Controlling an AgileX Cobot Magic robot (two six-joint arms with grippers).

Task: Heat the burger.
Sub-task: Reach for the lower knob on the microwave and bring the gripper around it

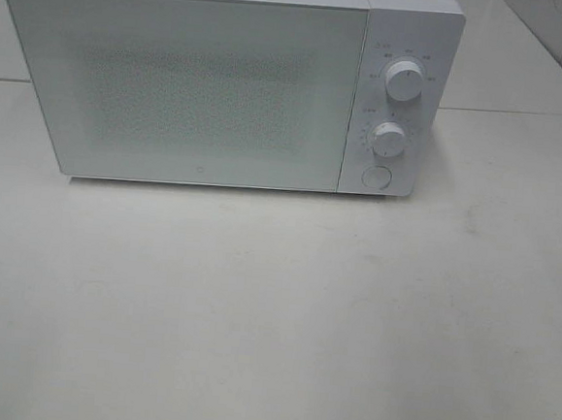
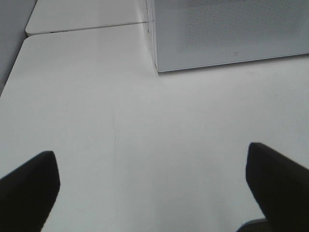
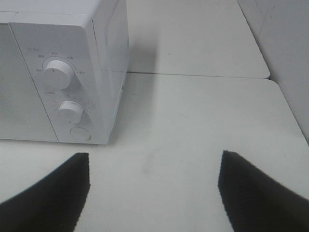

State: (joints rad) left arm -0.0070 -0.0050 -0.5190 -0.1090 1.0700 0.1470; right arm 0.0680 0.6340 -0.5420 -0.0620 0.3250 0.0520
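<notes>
Microwave [image 1: 184, 86] closed in upper frame; burger unseen, possibly inside. Left pincer [image 2: 152, 188] and right pincer [image 3: 154, 186] spread open, empty. Next, judged: lower dial [image 1: 389, 141] to be turned.

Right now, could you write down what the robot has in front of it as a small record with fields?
appliance: white microwave, door shut
controls: upper dial, lower dial, round button, all to the right of the door
surface: white table
burger: not in view; the shut door hides the inside
left end effector: open, holding nothing
right end effector: open, holding nothing
</notes>
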